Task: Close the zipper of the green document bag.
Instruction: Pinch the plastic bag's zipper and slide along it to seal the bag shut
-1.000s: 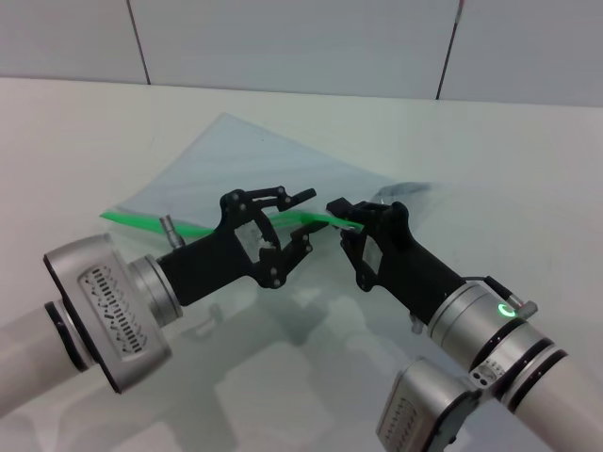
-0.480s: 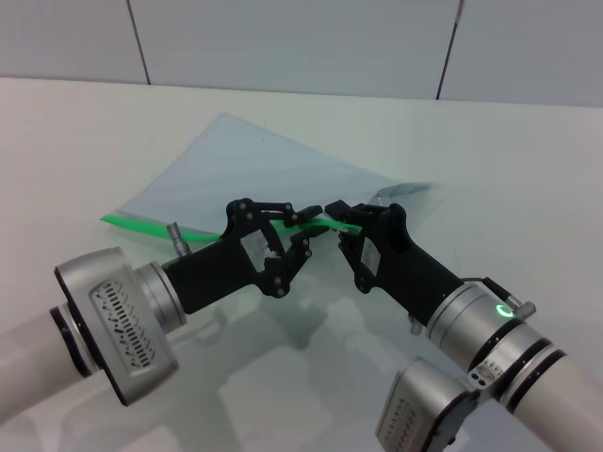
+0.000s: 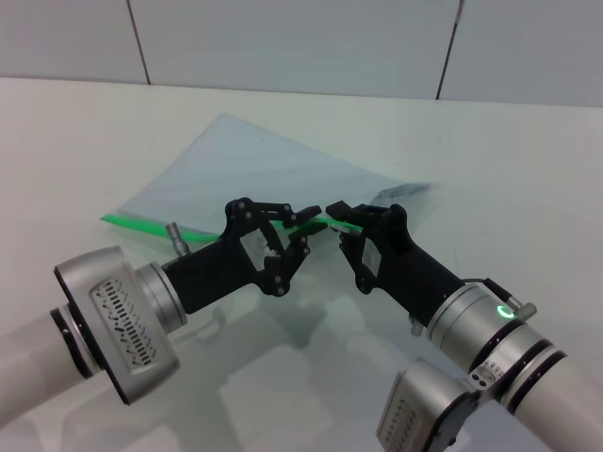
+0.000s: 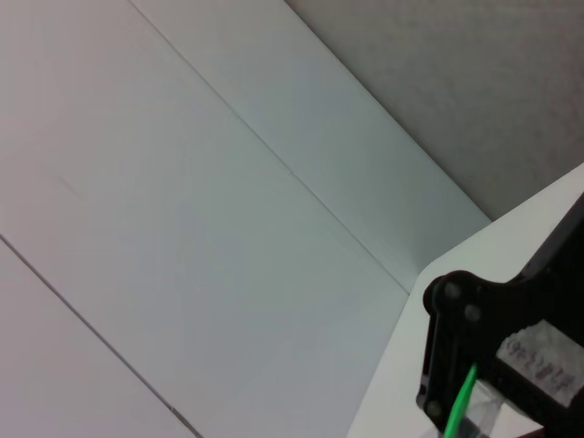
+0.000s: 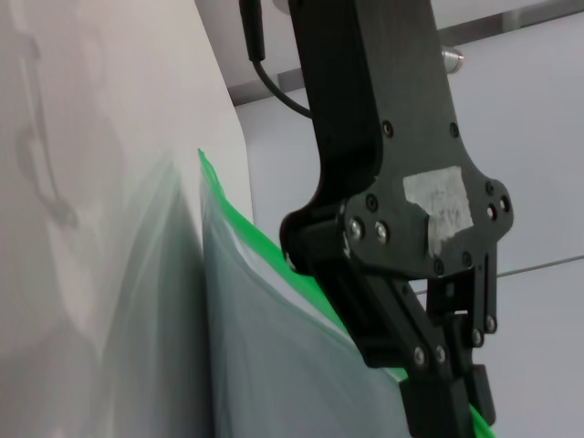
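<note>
The green document bag (image 3: 254,169) slopes up off the white table, translucent and pale blue. Its bright green zipper (image 3: 141,224) runs along the near edge, lifted at the right end. My left gripper (image 3: 303,228) is shut on the zipper strip near that end. Just to its right, my right gripper (image 3: 341,218) is shut on the bag's green end corner. The right wrist view shows the bag (image 5: 265,338), the zipper (image 5: 246,224) and the left gripper (image 5: 452,392) closed over the strip. The slider tab is hidden between the fingers.
The white table (image 3: 75,132) spreads on all sides of the bag, with a grey panelled wall (image 3: 283,38) behind it. A crumpled clear flap (image 3: 405,191) of the bag sticks up at its right corner.
My left gripper moved right along the strip and its fingers went from open to shut on the zipper. The right gripper has stayed in place.
</note>
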Robot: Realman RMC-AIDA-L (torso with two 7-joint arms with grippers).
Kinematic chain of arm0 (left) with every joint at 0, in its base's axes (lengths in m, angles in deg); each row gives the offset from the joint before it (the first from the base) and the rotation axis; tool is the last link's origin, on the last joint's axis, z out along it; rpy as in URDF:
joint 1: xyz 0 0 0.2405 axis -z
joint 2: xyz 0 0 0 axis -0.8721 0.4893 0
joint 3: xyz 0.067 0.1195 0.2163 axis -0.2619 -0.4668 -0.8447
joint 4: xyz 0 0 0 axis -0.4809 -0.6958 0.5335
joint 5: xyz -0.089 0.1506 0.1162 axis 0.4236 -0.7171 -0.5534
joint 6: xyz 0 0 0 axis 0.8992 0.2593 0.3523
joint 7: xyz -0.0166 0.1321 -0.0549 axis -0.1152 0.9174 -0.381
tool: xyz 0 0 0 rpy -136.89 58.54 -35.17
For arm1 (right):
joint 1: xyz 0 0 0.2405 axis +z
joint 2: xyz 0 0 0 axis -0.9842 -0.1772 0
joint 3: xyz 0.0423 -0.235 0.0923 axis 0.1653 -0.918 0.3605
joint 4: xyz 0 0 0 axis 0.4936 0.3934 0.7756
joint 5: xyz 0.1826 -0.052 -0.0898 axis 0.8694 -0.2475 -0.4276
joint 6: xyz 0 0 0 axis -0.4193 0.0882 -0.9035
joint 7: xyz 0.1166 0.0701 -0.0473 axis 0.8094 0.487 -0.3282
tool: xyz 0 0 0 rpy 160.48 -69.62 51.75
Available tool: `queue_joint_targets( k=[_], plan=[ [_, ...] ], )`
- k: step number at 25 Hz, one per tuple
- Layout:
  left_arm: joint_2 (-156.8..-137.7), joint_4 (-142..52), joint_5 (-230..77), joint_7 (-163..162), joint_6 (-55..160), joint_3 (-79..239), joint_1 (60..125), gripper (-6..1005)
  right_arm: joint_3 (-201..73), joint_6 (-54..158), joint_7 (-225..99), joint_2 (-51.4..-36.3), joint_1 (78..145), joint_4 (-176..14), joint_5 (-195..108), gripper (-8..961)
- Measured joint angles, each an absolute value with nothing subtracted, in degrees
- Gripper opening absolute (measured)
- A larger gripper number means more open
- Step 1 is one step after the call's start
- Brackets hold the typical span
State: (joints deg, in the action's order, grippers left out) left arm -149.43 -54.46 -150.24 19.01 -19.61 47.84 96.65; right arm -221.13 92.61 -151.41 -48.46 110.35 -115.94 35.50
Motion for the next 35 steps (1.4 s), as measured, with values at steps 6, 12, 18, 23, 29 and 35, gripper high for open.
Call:
queue_joint_targets(
  k=[6,12,18,23,29,35],
  plan=[
    [-149.39,-54.46,-149.06,18.59,-19.55,48.0,96.37,81,-221.14,92.92,-150.82,-48.43,110.24,-116.07,35.49,47],
    [-149.28,-54.44,-147.66,18.15,-19.11,48.05,96.05,82,-221.14,94.75,-147.7,-48.15,110.03,-115.64,35.46,47],
    [-149.25,-54.43,-147.63,18.13,-18.75,48.04,96.04,82,-221.12,95.18,-146.67,-48.02,109.93,-115.54,35.5,47],
    [-149.25,-54.44,-147.63,18.14,-18.58,48.03,95.92,81,-221.09,96.13,-145.51,-48.03,109.93,-114.98,35.64,47],
    [-149.17,-54.44,-147.16,18.14,-17.45,48.03,95.73,82,-221.05,99.55,-141.64,-48.02,109.62,-112.91,35.47,47],
    [-149.14,-54.41,-146.96,18.14,-17.32,48.71,95.11,82,-221.04,104.48,-137.33,-48.02,108.64,-110.33,35.67,47]
  ],
)
